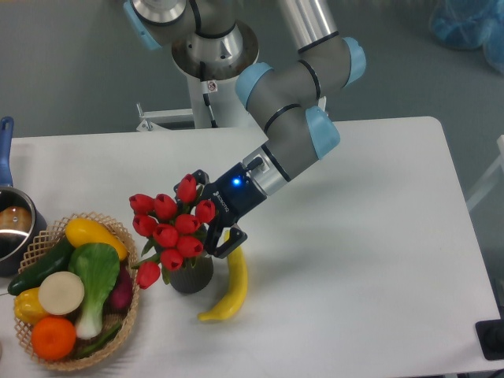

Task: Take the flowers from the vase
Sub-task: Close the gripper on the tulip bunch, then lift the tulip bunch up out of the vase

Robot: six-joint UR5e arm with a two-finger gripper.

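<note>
Flowers (pixel 170 228) in vase (pixel 191 274), tool (pixel 206 214) alongside

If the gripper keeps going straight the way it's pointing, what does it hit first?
Most likely the flowers: the gripper points down-left with its fingers already at the bunch's right edge, just above the vase. Depth is hard to judge from this one view.

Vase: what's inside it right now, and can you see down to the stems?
The vase holds the flowers, red tulip buds with green leaves spilling over its rim. The buds cover the mouth, so the stems inside are hidden. The tool is at the bunch's right side.
</note>
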